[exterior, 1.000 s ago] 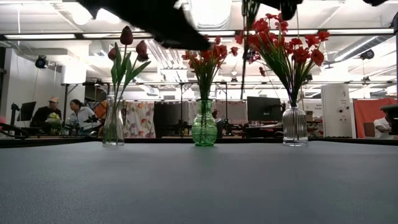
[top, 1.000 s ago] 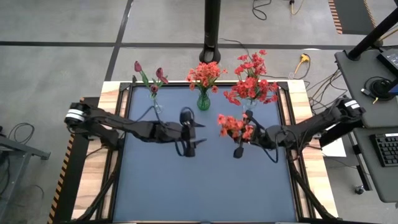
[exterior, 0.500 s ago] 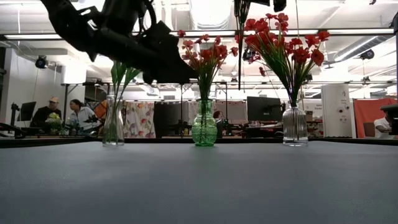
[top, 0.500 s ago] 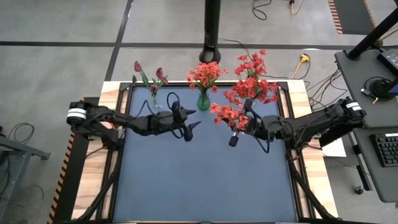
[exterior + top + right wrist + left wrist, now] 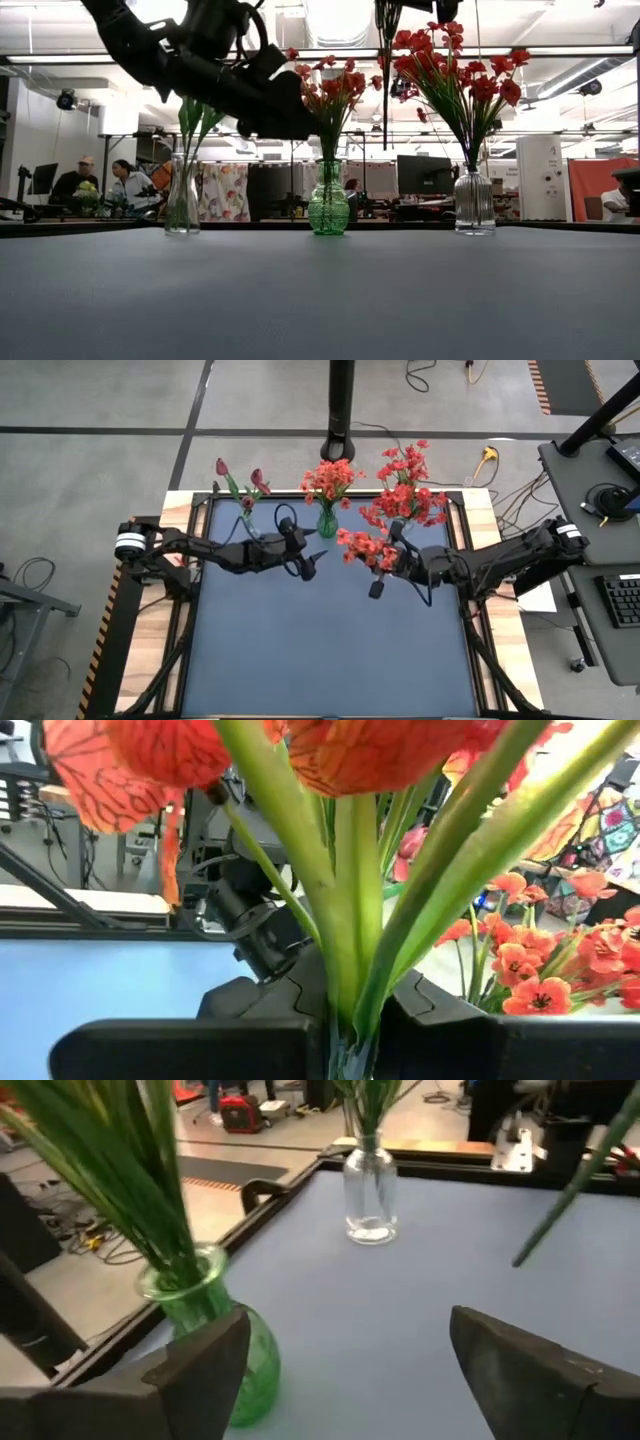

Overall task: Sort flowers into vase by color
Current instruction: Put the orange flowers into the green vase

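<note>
I've got the right gripper (image 5: 375, 589) fingers clamped high on the red bloom cluster's thin green stems (image 5: 350, 910) (light, floppy, top-heavy) near the green glass vase (image 5: 327, 522), left gripper (image 5: 308, 565) fingers spread empty.

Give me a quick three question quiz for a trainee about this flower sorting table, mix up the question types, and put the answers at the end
1. True or false: the right gripper is shut on a bunch of red flowers.
2. Multiple choice: how many vases stand along the table's far edge? A) two B) three C) four
3. Fill in: the left gripper hovers open and empty next to the ______ vase, the middle one.

Key
1. True: the stems are clamped between its fingers in the right wrist view, and the bunch is carried above the table.
2. B: a clear vase with the tulips, the middle vase, and a second clear vase with red flowers.
3. Green.
</note>
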Robot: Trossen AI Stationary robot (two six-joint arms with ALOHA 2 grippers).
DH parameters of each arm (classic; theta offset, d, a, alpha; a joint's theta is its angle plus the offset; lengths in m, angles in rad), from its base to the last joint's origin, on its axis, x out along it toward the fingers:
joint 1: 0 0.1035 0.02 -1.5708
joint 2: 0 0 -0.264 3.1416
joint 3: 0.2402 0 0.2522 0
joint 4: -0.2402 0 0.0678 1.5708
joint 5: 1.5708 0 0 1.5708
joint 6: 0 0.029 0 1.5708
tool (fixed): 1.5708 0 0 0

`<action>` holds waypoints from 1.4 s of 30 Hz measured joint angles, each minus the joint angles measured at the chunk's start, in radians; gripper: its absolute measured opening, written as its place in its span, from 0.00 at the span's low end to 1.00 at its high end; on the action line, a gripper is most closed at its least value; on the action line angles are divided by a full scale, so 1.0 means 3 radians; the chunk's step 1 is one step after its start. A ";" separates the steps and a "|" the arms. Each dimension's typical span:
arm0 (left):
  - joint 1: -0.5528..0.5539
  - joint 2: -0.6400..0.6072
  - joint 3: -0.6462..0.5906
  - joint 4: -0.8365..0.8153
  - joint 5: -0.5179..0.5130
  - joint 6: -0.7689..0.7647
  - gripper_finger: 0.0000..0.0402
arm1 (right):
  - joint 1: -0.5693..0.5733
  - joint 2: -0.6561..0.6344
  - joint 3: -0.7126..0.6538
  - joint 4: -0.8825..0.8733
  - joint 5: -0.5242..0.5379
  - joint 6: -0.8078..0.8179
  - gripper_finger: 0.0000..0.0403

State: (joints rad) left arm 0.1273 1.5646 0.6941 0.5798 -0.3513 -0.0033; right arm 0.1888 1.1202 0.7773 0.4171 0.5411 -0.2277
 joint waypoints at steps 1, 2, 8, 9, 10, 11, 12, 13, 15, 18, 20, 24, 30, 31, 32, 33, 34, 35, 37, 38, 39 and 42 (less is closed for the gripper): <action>0.0018 0.0000 -0.0012 0.0033 -0.0002 0.0006 0.81 | -0.0017 0.0004 0.0000 0.0001 0.0000 -0.0017 0.07; 0.0041 0.0003 -0.0034 0.0086 -0.0008 0.0008 0.82 | -0.0026 0.0009 0.0000 0.0004 0.0002 -0.0046 0.07; 0.0245 0.0122 -0.0252 0.0749 -0.0019 0.0016 0.85 | -0.0197 0.0025 -0.0001 0.0025 0.0003 -0.0151 0.07; 0.0277 0.0157 -0.0262 0.0840 -0.0019 0.0022 0.84 | -0.0230 0.0025 -0.0001 0.0024 0.0003 -0.0153 0.07; 0.0309 0.0192 -0.0268 0.0880 -0.0020 0.0038 0.84 | -0.0265 0.0025 -0.0001 0.0022 0.0003 -0.0166 0.07; 0.0338 0.0242 -0.0268 0.0920 -0.0021 0.0050 0.84 | -0.0304 0.0025 -0.0001 0.0022 0.0002 -0.0187 0.07; 0.0364 0.0306 -0.0253 0.0944 -0.0021 0.0057 0.84 | -0.0338 0.0025 -0.0001 0.0023 0.0001 -0.0204 0.07; 0.0386 0.0375 -0.0235 0.0976 -0.0019 0.0060 0.84 | -0.0373 0.0025 -0.0001 0.0024 -0.0006 -0.0206 0.07; 0.0425 0.0521 -0.0198 0.1089 -0.0020 0.0081 0.84 | -0.0456 0.0025 -0.0001 0.0024 -0.0130 -0.0199 0.07; 0.0503 0.0736 -0.0154 0.1309 -0.0014 0.0075 0.84 | -0.0563 0.0025 0.0000 0.0028 -0.0350 -0.0128 0.07; 0.0560 0.0864 -0.0123 0.1399 -0.0017 0.0070 0.84 | -0.0614 0.0028 0.0001 0.0028 -0.0406 -0.0113 0.07; 0.0695 0.1033 -0.0007 0.1479 0.0181 0.0062 0.84 | -0.0679 0.0044 0.0003 0.0033 -0.0409 -0.0117 0.07; 0.0781 0.1221 0.0181 0.1499 0.0320 0.0041 0.84 | -0.0720 0.0044 0.0004 0.0024 -0.0408 -0.0123 0.07; 0.0784 0.1237 0.0193 0.1495 0.0357 0.0041 0.84 | -0.0719 0.0044 0.0004 0.0025 -0.0409 -0.0125 0.07; 0.0784 0.1249 0.0206 0.1492 0.0358 0.0041 0.84 | -0.0720 0.0044 0.0004 0.0022 -0.0409 -0.0122 0.07; 0.0784 0.1255 0.0211 0.1494 0.0358 0.0041 0.84 | -0.0719 0.0044 0.0004 0.0018 -0.0410 -0.0119 0.07; 0.0784 0.1255 0.0211 0.1501 0.0359 0.0041 0.84 | -0.0719 0.0044 0.0004 0.0011 -0.0409 -0.0118 0.07; 0.0785 0.1255 0.0211 0.1528 0.0359 0.0041 0.84 | -0.0719 0.0044 0.0004 0.0013 -0.0410 -0.0117 0.07; 0.0790 0.1255 0.0211 0.1560 0.0380 0.0045 0.84 | -0.0719 0.0044 0.0004 0.0024 -0.0424 -0.0134 0.07; 0.0796 0.1255 0.0211 0.1567 0.0420 0.0046 0.84 | -0.0720 0.0045 0.0004 0.0040 -0.0448 -0.0143 0.07; 0.0798 0.1255 0.0211 0.1572 0.0450 0.0044 0.84 | -0.0720 0.0056 0.0004 0.0071 -0.0472 -0.0147 0.07; 0.0804 0.1255 0.0211 0.1588 0.0449 0.0042 0.84 | -0.0720 0.0082 0.0004 0.0176 -0.0558 -0.0165 0.07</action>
State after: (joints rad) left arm 0.3685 1.9411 0.7574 1.0563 -0.2165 0.0093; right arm -0.0273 1.1448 0.7784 0.4701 0.3738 -0.2773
